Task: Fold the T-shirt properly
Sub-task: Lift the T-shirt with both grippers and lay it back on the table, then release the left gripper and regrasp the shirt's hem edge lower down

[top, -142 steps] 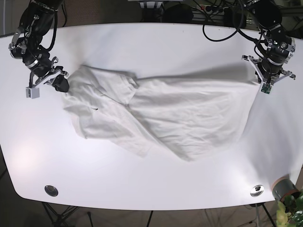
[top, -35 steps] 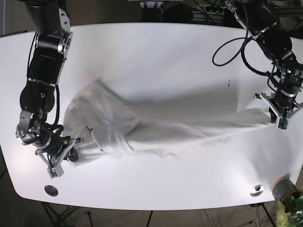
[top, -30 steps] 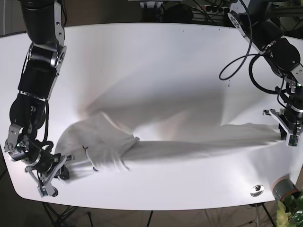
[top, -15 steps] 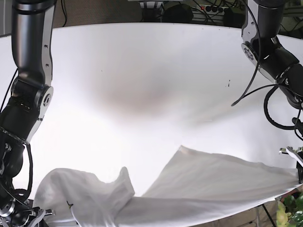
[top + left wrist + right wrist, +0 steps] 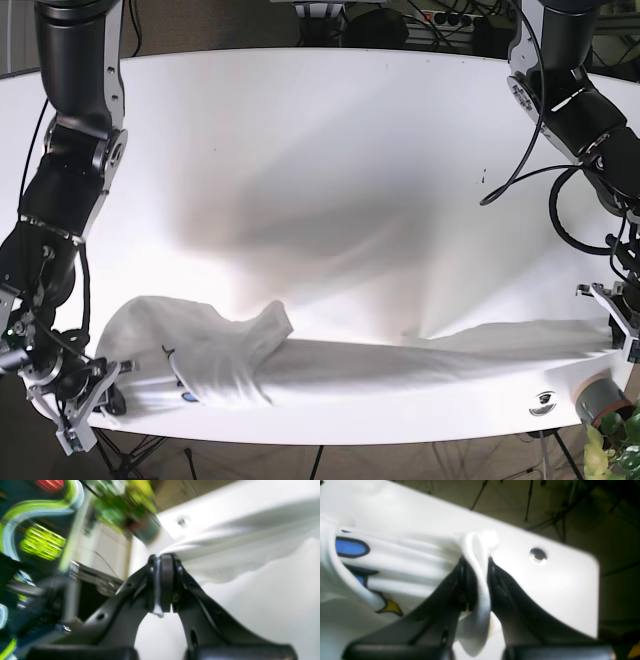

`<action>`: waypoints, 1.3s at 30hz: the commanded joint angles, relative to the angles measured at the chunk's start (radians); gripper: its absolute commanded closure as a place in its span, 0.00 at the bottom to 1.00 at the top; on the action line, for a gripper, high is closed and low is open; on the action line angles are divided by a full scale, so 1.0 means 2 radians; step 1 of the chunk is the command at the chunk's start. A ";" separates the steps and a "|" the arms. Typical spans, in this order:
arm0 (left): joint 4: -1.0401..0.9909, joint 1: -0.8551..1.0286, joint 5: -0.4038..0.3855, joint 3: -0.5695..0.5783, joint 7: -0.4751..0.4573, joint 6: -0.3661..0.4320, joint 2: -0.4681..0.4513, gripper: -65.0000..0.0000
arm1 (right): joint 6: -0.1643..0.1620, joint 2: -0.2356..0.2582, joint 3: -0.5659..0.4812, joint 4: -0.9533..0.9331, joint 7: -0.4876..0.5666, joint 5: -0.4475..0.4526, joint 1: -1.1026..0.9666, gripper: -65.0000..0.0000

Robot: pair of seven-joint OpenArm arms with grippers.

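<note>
The white T-shirt (image 5: pixel 400 360) is stretched in a long band just above the table's front edge. In the base view my right gripper (image 5: pixel 100 393) sits at the front left corner, shut on the shirt's left end. My left gripper (image 5: pixel 620 335) is at the right edge, shut on the other end. The right wrist view shows the right gripper (image 5: pixel 477 565) pinching a fold of the T-shirt (image 5: pixel 395 552), which has a blue and yellow print. In the blurred left wrist view the left gripper (image 5: pixel 163 562) is shut on the T-shirt's (image 5: pixel 237 552) hem.
The white table (image 5: pixel 320 150) stretches away behind the shirt. A metal grommet (image 5: pixel 543 400) and a grey pot (image 5: pixel 600 398) with a plant sit at the front right corner. Another table hole (image 5: pixel 538 553) lies close beside the right gripper. Cables run along the back edge.
Half a second ago the shirt was held up large and low in the base view. It is now pulled taut and lower, along the table's front edge. Both grippers still hold it.
</note>
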 commanded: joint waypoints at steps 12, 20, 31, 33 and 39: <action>-0.005 0.154 0.014 -0.047 -0.081 0.010 0.018 1.00 | -0.004 -0.050 0.064 0.131 0.014 -0.011 -0.203 0.97; -0.007 0.230 0.014 -0.077 -0.082 0.010 0.041 1.00 | -0.004 -0.070 0.065 0.178 0.017 -0.011 -0.309 0.97; -0.035 0.287 0.015 -0.078 -0.082 0.010 0.040 1.00 | -0.004 -0.083 0.064 0.200 0.038 -0.012 -0.399 0.97; -0.039 0.292 0.015 -0.077 -0.082 0.010 0.040 1.00 | -0.004 -0.083 0.063 0.200 0.049 -0.012 -0.408 0.97; -0.045 0.292 0.015 -0.054 -0.079 0.010 0.040 0.51 | -0.004 -0.083 0.063 0.200 0.052 -0.012 -0.415 0.97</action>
